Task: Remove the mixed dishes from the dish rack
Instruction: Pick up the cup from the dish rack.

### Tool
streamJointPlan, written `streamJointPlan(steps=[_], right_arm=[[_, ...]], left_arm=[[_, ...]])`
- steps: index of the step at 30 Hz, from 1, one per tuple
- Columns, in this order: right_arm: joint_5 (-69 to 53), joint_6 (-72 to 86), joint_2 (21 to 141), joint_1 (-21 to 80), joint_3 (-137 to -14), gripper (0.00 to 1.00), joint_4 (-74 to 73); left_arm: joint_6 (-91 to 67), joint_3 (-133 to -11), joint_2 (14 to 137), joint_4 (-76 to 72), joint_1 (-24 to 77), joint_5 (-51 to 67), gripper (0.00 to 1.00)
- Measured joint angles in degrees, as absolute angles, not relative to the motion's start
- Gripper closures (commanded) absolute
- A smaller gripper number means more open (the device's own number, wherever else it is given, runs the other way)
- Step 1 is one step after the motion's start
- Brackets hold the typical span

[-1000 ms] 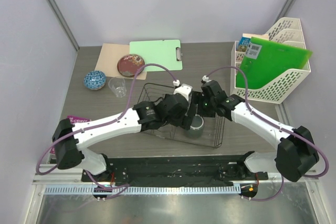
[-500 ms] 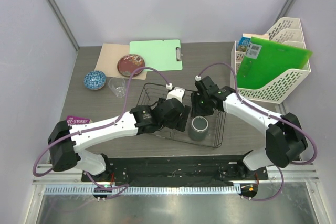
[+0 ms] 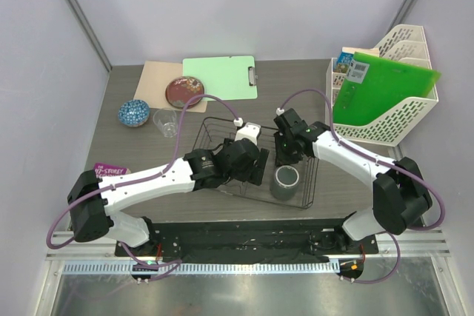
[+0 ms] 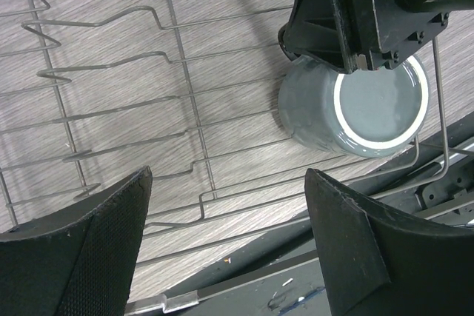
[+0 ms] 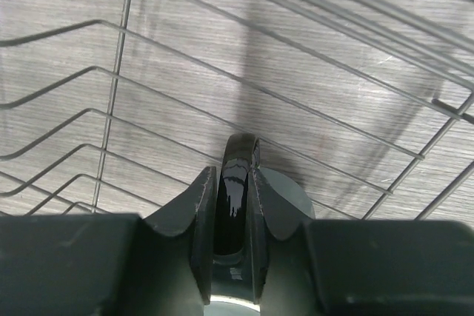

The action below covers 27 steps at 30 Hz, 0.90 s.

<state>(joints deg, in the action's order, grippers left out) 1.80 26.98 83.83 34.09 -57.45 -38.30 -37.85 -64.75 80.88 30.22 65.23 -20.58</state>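
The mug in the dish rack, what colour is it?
The mug is glossy grey, best seen in the left wrist view.

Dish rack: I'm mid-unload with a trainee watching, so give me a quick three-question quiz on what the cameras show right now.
1. True or false: the grey mug sits inside the dish rack.
2. Which part of the mug is between the fingers of the right gripper? A) the rim B) the handle C) the base
3. Fill in: the gripper that is open and holding nothing over the rack is the ____ one.

Key
1. True.
2. B, the handle, with one finger on each side.
3. Left: the left gripper has its jaws wide apart.
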Motion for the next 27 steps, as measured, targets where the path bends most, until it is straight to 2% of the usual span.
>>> streamJointPlan(steps=[12, 27], right_arm=[[6.9, 27.33, 76.73, 34.09, -59.7, 0.99, -39.0], [6.68, 27.57, 74.85, 34.09, -59.37, 0.99, -39.22]], left_arm=[[-38.59, -63.92, 80.88, 29.65, 65.23, -20.86, 0.18], [-38.63, -62.92, 80.88, 29.34, 65.23, -21.06, 0.18]])
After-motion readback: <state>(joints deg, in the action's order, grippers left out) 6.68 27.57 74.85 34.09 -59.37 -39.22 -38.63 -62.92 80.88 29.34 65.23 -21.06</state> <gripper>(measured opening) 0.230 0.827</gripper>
